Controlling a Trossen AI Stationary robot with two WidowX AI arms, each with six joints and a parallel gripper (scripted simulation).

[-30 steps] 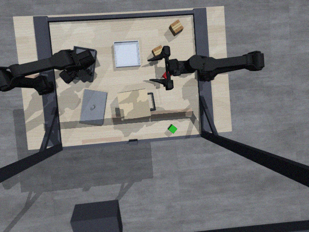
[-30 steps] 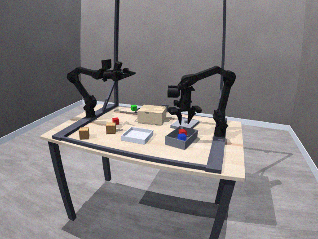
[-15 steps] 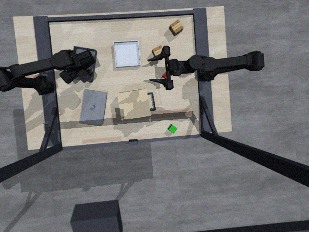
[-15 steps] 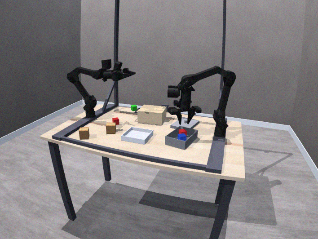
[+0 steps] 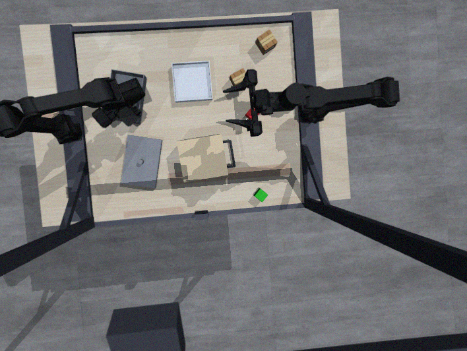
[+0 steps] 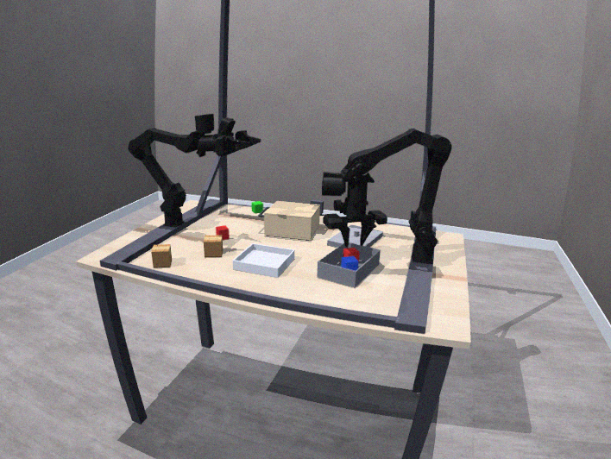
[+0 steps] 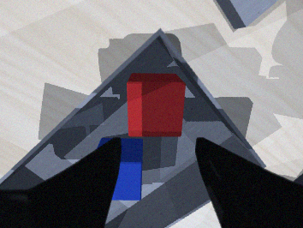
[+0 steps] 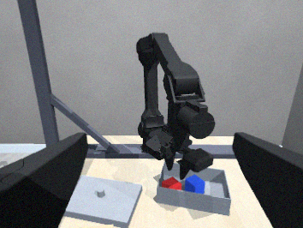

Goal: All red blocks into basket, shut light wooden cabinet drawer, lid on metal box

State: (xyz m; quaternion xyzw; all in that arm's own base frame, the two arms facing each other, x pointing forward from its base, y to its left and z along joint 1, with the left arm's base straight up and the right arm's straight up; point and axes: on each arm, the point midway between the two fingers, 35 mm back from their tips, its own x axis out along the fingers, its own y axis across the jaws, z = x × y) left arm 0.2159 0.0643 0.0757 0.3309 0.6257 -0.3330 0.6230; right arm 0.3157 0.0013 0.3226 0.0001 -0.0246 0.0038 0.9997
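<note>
Left fingers: we see the left fingers [image 5: 119,113] [image 6: 355,244] partly apart, holding nothing, pointing down over the metal box.
Metal box: we have the metal box [image 5: 128,72] [image 6: 336,273] [image 7: 137,64] [image 8: 193,203] open on the desk [image 5: 150,41] [image 6: 197,273].
Red block in box: the boxed red block [image 6: 350,254] [image 7: 160,107] [image 8: 171,184] lies inside near a corner, below the left fingertips.
Blue block: we find the blue block [image 6: 349,262] [image 7: 130,182] [image 8: 195,184] in the same box, close to that red one.
Lid: the knobbed lid [image 5: 141,150] [image 6: 340,239] [image 7: 252,9] [image 8: 104,199] lies on the desk, apart from the box.
Basket: we take the pale, shallow tray [image 5: 191,100] [image 6: 251,268] as the basket; its inner floor shows.
Cabinet: the light wooden cabinet [image 5: 204,156] [image 6: 291,219] has its dark handle [image 5: 231,152] facing the right arm's side; its drawer looks shut to us.
Right fingers: the right fingers [image 5: 225,105] [image 6: 255,141] stand wide apart in the air, clamped on nothing.
Nearer wooden cube: this striped cube [image 5: 237,76] [image 6: 213,247] is between the tray and the farther cube.
Loose red block: we see this red block [image 5: 249,113] [image 6: 222,232] on the desk, partly hidden from above by the right gripper.
Green block: the green block [image 5: 260,194] [image 6: 257,206] sits on the desk, beyond the handle.
Farther wooden cube: the other striped cube [image 5: 266,41] [image 6: 161,256] stands near the frame.
</note>
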